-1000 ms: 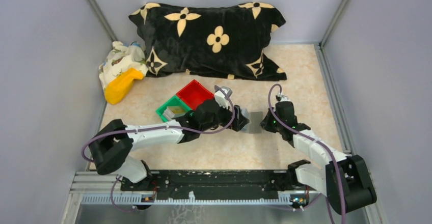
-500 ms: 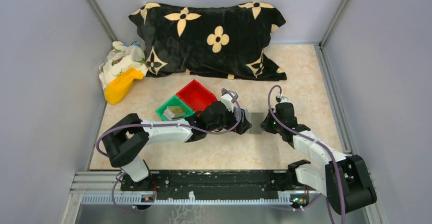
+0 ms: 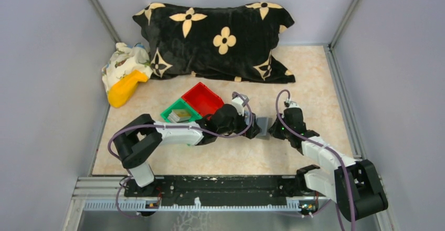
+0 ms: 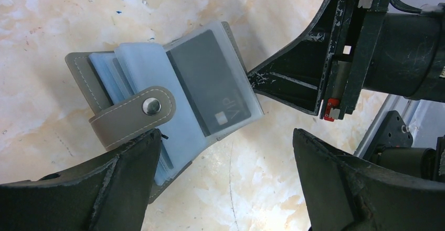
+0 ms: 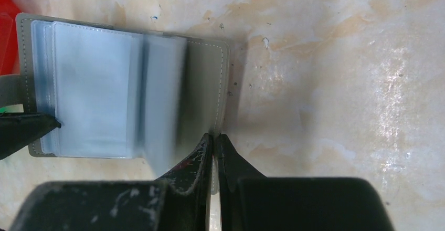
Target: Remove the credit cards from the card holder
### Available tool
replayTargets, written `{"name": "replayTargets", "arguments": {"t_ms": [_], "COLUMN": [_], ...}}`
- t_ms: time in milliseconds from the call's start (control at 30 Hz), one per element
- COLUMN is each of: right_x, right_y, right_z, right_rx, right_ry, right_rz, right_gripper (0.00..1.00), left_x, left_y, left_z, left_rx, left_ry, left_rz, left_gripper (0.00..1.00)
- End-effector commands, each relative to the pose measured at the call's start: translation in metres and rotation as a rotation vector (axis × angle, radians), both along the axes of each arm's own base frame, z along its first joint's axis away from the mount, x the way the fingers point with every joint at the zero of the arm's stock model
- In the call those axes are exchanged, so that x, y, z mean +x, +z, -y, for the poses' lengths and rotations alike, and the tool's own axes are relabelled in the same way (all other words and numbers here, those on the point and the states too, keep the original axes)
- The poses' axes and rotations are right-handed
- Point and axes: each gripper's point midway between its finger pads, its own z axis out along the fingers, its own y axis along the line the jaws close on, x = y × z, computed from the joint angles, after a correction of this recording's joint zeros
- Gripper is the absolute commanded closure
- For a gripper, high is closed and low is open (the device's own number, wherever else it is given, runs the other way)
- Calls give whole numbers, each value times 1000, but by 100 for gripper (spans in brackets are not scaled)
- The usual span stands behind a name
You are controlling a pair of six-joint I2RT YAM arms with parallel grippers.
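The card holder (image 3: 262, 123) lies opened flat on the table between the two arms, a grey wallet with pale blue clear sleeves (image 5: 94, 84) and a snap strap (image 4: 134, 113). One dark credit card (image 4: 210, 84) marked VIP shows inside a sleeve. My right gripper (image 5: 214, 136) is shut on the edge of the holder's grey cover, on its right side. My left gripper (image 4: 225, 136) is open just beside the holder. One of its fingers (image 4: 105, 178) overlaps the holder's strap corner, the other stands over bare table.
A green bin (image 3: 170, 116) holding some cards and a red bin (image 3: 202, 97) sit just left of the holder. A black flowered pillow (image 3: 220, 39) lies at the back. A patterned cloth and a yellow object (image 3: 125, 88) are at the back left.
My left arm has reached further right, bringing its open gripper up to the card holder. The right gripper has stayed pinched on the holder's edge.
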Motion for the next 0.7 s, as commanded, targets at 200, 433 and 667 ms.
{"name": "replayTargets", "arguments": {"t_ms": [200, 433, 667], "right_x": [4, 11, 18], "right_y": [8, 43, 74], "right_z": [2, 7, 1], "right_rx": [2, -8, 14], "right_ry": [-8, -21, 8], "right_rz": [40, 139, 202], "right_gripper": [91, 67, 66], "left_x": [0, -2, -2], "left_y": [7, 3, 7], "left_z": [18, 15, 11], "left_rx": [-43, -37, -39], "left_ry": [-38, -37, -31], "left_rz": [3, -2, 6], "left_gripper": [0, 0, 0]}}
